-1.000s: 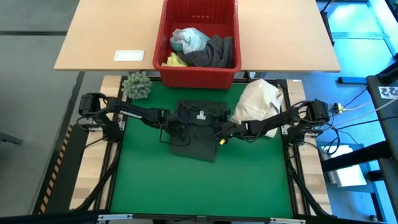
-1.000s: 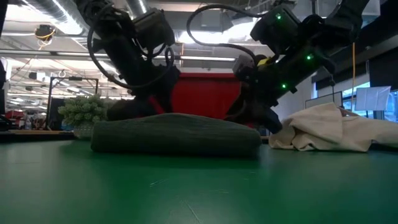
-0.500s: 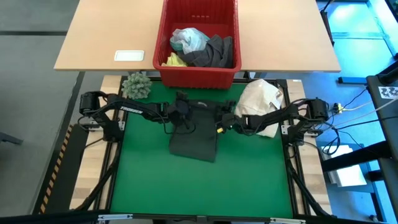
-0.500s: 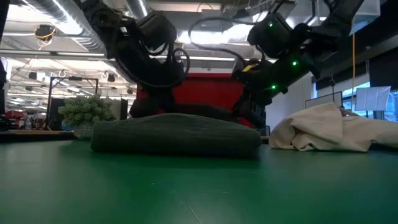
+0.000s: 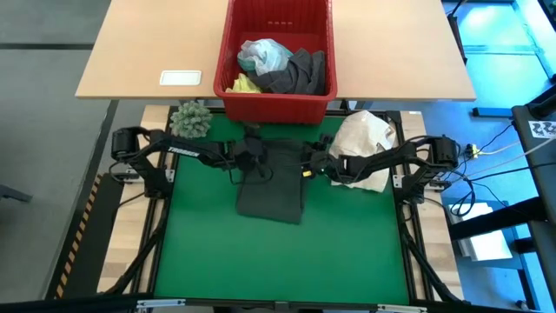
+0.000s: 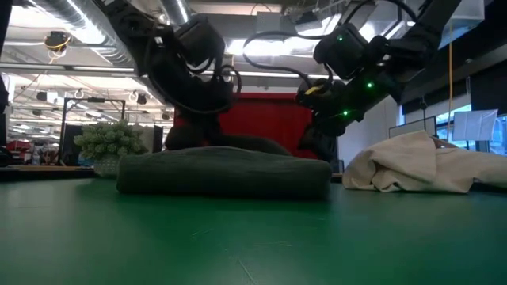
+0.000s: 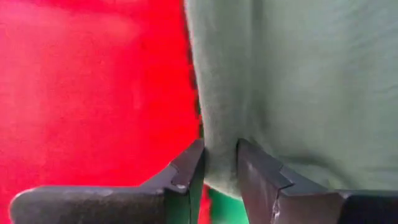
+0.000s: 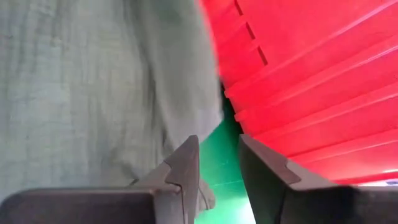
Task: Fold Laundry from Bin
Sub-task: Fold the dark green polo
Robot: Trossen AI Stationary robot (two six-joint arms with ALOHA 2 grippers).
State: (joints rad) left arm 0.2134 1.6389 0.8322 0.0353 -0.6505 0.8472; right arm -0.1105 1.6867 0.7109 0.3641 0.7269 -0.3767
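Observation:
A dark green-black garment [image 5: 271, 187] lies folded on the green mat [image 5: 347, 252], a broad low pad in the low view [image 6: 222, 170]. My left gripper [image 5: 254, 161] is shut on its far left corner and my right gripper [image 5: 311, 165] on its far right corner, both just in front of the red bin [image 5: 276, 106]. More laundry [image 5: 280, 69] in grey, turquoise and yellow is heaped in the bin. The wrist views show the grey-green cloth [image 7: 298, 81] beside the bin's red wall [image 8: 298, 81]. My left gripper pinches the garment's far left edge [image 7: 219, 163] between its two fingers; one layer or several, I cannot tell. The fingers slant down from the left. The rest of the garment lies on the mat. My right gripper has a small bit of the garment's far right edge [image 8: 203, 194] far back between its fingers, while green mat shows between the tips. The fingers slant down from the right, close to the bin's wall. The garment lies on the mat.
A cream-white cloth bundle [image 5: 360, 143] lies on the mat right of the garment, under the right arm. A green spiky ball [image 5: 190, 119] sits at the mat's far left corner. A white card [image 5: 181, 77] lies on the wooden table beside the bin.
Both grippers have gone from above the garment's middle toward the far edge of the table, and now stand at the garment's far corners, next to the bin. The garment's body has stayed on the mat.

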